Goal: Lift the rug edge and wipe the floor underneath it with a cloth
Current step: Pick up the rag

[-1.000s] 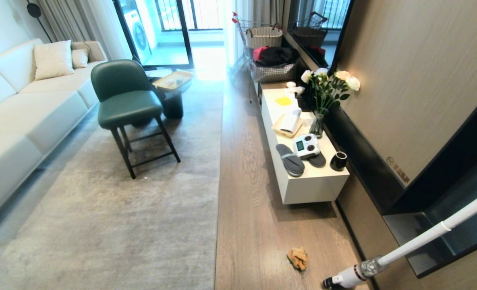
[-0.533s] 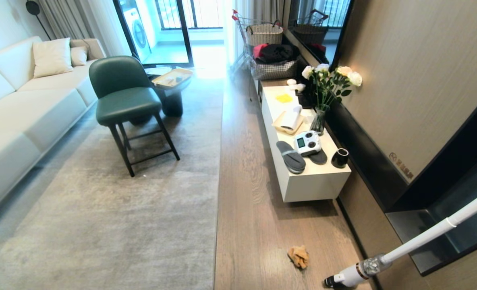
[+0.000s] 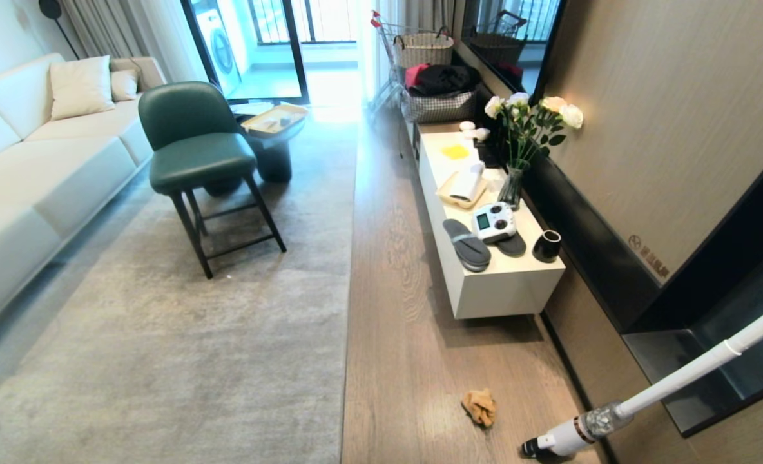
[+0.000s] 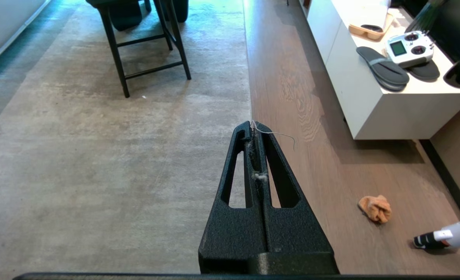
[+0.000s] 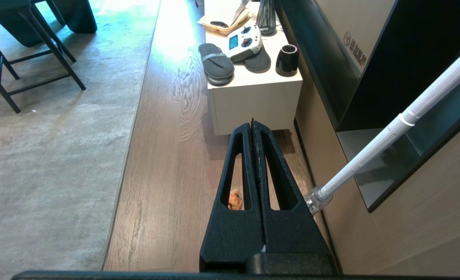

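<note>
1. One whole-scene shift marks the change: the head view has tipped further down, so chair, cabinet and rug all sit slightly higher in the picture, with nothing itself moved.
2. Rug edge (image 3: 350, 270) lies flat along the floor (image 3: 394, 335).
3. White cabinet (image 3: 484, 290) carries a tan tray (image 3: 460, 193) holding a white roll.
4. Cloth (image 3: 479, 406) lies crumpled on the planks near a vacuum head (image 3: 565, 438).
5. Left gripper (image 4: 255, 128) and right gripper (image 5: 252, 126) are both pressed together, empty.

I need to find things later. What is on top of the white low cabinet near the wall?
On the white cabinet: grey slippers, a white remote controller lying on one slipper, a black cup, a flower vase, a tray, a yellow item. The tray's contents are unclear.
</note>
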Robot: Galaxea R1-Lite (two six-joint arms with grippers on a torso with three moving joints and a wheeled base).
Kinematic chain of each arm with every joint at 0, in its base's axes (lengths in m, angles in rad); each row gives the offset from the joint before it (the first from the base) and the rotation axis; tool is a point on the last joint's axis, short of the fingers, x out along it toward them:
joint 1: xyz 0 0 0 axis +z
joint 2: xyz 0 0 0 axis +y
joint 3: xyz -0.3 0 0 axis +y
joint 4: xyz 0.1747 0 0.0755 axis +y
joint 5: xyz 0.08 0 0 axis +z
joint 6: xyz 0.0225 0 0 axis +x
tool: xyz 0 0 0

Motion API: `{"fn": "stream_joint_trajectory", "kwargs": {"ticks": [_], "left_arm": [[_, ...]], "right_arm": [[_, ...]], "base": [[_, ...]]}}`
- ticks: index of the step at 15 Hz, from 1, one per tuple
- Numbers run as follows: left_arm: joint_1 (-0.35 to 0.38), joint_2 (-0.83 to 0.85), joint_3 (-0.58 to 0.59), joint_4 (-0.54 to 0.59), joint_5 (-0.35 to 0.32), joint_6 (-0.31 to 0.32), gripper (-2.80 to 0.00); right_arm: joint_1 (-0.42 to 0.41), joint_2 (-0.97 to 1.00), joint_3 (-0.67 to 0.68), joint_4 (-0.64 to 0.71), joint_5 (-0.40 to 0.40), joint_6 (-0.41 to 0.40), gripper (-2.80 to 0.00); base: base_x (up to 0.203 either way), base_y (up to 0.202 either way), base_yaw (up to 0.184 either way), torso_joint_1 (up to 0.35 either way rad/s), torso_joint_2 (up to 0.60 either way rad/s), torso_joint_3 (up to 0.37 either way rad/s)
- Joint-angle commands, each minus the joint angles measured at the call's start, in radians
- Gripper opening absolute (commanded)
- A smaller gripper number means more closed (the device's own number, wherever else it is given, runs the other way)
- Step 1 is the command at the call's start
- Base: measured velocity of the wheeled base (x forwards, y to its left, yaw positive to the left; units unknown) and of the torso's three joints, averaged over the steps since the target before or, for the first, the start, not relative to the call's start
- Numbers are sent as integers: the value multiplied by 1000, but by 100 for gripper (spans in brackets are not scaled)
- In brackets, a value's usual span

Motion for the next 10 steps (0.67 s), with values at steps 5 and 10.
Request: {"fn": "stream_joint_trajectory", "kwargs": {"ticks": [5, 10], "left_arm": [[1, 0, 0, 0, 0, 0, -280], [0, 0, 0, 1, 0, 0, -280]], "right_arm": [[0, 1, 0, 0, 0, 0, -280], [0, 1, 0, 0, -2, 2, -280]], "base": [[0, 0, 0, -139, 354, 207], [0, 0, 0, -169, 438, 273]]}}
